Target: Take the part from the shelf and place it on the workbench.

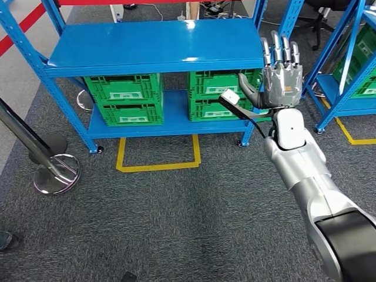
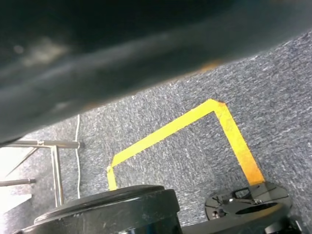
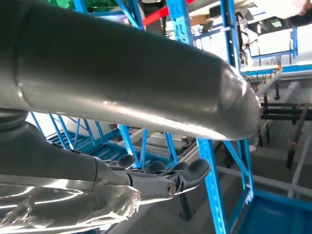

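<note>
Right arm (image 1: 310, 188) nearest the lens, rising from the lower right of the head view; right hand (image 1: 280, 76) raised in front of the blue shelf (image 1: 155, 47), fingers straight and apart, thumb out toward the shelf, holding nothing; right wrist view agrees, with the thumb (image 3: 128, 83) and the dark fingers (image 3: 165, 178) extended and nothing between them.

Part: not identified. The shelf's upper deck shows bare blue. The lower deck carries two stacks of green crates (image 1: 126, 97), and the part is probably inside one, though their contents are hidden under the upper deck. A small pale object (image 1: 230, 96) on a dark stalk sits just beside the thumb; cannot tell whether it is the part or a fitting of the arm, so not counted as held.

Judgement on the step: reach toward the shelf, grasp not yet made. To do it well:
- bring the hand down below the upper deck's front edge before going in;
- keep the fingers apart until they bracket the part;
- keep the forearm away from the right-hand upright, which stands close.

Hard to read:
- crate interiors;
- left hand (image 2: 110, 48), taken to be a dark blurred mass in the left wrist view; cannot tell if it is released or clenched;
- workbench not located.

Surroundings: yellow floor tape (image 1: 157, 166) in front of the shelf; a chrome post base (image 1: 56, 173) to the left, well apart from the hand.
</note>
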Tool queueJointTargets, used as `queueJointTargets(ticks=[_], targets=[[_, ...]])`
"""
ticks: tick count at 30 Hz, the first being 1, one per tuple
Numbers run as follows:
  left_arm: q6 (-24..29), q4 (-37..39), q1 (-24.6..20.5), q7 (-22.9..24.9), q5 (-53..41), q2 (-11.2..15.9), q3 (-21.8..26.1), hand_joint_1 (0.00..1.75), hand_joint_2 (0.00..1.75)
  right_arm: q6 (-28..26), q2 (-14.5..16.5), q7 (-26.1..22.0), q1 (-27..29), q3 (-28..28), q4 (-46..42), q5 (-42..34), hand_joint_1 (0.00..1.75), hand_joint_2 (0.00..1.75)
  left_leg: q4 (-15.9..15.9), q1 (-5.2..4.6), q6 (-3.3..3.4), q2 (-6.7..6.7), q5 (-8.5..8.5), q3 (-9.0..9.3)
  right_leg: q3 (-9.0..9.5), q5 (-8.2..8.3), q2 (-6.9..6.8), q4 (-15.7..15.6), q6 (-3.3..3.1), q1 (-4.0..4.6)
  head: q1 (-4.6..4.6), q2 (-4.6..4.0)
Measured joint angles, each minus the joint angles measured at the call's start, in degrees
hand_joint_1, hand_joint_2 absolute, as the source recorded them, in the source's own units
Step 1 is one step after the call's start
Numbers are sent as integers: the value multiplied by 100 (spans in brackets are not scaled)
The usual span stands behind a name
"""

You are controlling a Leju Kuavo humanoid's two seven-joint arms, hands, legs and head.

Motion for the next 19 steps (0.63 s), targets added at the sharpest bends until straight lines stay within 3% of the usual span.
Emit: queueJointTargets(ticks=[1,3,4,5,6,8,9,10,13,15,17,18,19], targets=[[2,0,-1,1,0,4,0,0,0,-2,1,1,-4,1,9,1,0,0,291,12,-36,2,-130,-147,43,-23,-5,-14,-17,-15,-5,0],[2,0,0,1,0,9,0,0,0,-4,1,2,-2,4,33,4,0,0,1088,47,-97,4,-405,-611,113,-94,-8,-15,-34,-17,-9,0],[2,0,3,1,0,12,0,0,0,-4,1,2,8,7,45,5,0,0,1389,64,-117,5,-448,-826,150,-132,-7,-13,-27,-18,-8,0],[2,0,6,1,0,15,0,0,0,-4,1,2,16,8,55,6,0,0,1491,76,-130,6,-373,-950,193,-171,-4,-11,-17,-20,-8,0],[2,0,8,1,0,18,0,0,0,-4,1,1,23,9,61,7,0,0,1365,84,-136,6,-178,-960,246,-212,-1,-9,-6,-24,-9,0],[2,0,12,1,0,25,0,0,0,-4,1,2,22,9,66,7,0,0,622,91,-126,11,382,-708,366,-304,3,-8,23,-32,-9,0],[2,0,11,1,0,26,0,0,0,-3,1,2,14,9,67,7,0,0,246,85,-107,12,562,-547,410,-351,8,-2,46,-27,-10,0],[2,0,7,1,0,26,0,0,0,-3,1,3,6,9,69,7,0,0,-15,79,-77,15,639,-433,432,-387,14,3,69,-20,-9,0],[2,0,3,1,0,25,0,0,0,-5,0,2,-3,8,69,7,0,0,-196,66,27,16,550,-343,430,-452,21,1,153,-17,-5,0],[4,0,3,1,0,22,0,0,0,-8,-1,2,-10,5,65,7,0,0,-231,78,101,17,521,-279,341,-562,14,182,212,-34,7,-1],[5,0,-8,1,0,19,0,0,0,-9,-2,5,-10,1,67,6,0,0,-248,83,167,18,466,-204,-12,-805,10,829,253,-49,25,-1],[5,0,-9,1,0,19,0,0,0,-9,-3,7,1,1,72,5,0,0,-247,81,184,16,431,-172,-273,-930,9,1253,269,-54,31,0],[4,0,-8,1,0,17,0,0,0,-8,-3,9,9,-1,74,5,0,0,-247,80,189,16,413,-155,-417,-1000,9,1487,277,-57,32,0]])
